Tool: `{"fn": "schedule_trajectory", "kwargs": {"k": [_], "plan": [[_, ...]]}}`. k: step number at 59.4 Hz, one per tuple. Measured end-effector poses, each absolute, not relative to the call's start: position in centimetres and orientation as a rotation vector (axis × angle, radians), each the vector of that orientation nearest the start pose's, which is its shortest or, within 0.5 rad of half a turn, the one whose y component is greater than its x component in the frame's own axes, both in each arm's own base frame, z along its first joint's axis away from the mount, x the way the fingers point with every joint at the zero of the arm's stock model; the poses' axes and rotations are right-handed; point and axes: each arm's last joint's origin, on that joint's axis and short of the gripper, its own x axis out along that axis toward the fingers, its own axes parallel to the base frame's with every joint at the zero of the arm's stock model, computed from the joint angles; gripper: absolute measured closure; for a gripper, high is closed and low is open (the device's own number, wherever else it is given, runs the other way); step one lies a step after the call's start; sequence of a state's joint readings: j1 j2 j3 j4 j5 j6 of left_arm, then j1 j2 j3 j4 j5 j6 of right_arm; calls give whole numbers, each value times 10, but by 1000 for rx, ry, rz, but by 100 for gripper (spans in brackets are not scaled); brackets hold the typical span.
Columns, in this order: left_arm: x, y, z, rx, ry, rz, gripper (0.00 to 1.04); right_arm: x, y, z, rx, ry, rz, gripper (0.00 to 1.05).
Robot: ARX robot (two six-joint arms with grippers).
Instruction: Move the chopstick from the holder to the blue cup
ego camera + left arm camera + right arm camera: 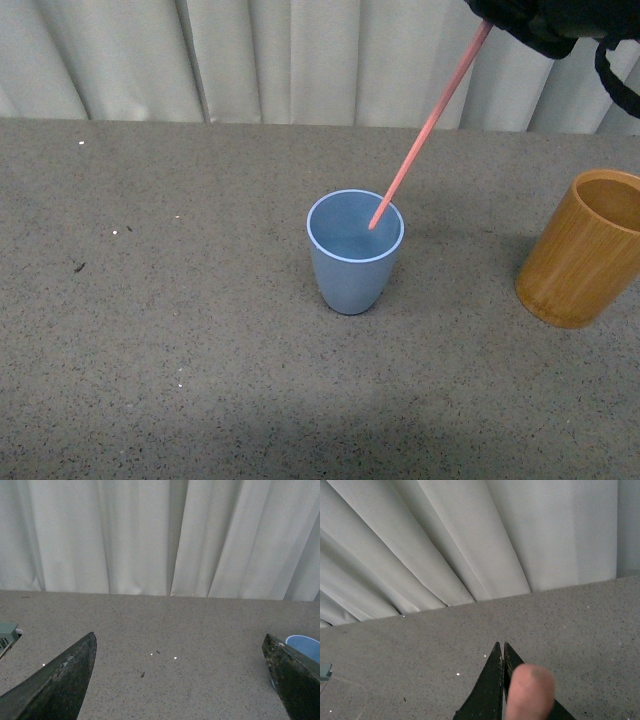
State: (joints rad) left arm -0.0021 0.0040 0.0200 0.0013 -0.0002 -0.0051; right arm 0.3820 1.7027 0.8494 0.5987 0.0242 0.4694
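The salmon-pink chopstick [428, 128] slants down from the upper right, its lower tip inside the mouth of the light blue cup [354, 265] standing mid-table. My right gripper [488, 20] is shut on the chopstick's top end at the frame's upper edge. In the right wrist view the chopstick's end [530, 692] shows as a blurred pink blob against the closed right gripper [501, 647]. The bamboo holder [583, 250] stands upright to the right, nothing visible in it. My left gripper [180, 650] is open over bare table, with the blue cup's rim [305, 646] beside one finger.
A grey speckled tabletop [160, 300] stretches across the scene, backed by a white pleated curtain [280, 60]. Small specks dot the table surface [150, 660]. A pale object [7, 632] peeks in at the edge of the left wrist view.
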Motion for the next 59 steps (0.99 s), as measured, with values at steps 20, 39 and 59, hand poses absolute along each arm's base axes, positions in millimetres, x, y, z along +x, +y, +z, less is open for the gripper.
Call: {"fn": "schedule_trajectory", "kwargs": {"k": [20, 39, 59], "plan": [[97, 0, 170, -5, -17, -2, 7, 335, 134, 189, 398, 339, 265, 70], [97, 0, 170, -5, -18, -2, 7, 318, 121, 196, 341, 270, 171, 22], [97, 0, 170, -5, -18, -3, 7, 174, 14, 166, 21, 45, 20, 81]]}}
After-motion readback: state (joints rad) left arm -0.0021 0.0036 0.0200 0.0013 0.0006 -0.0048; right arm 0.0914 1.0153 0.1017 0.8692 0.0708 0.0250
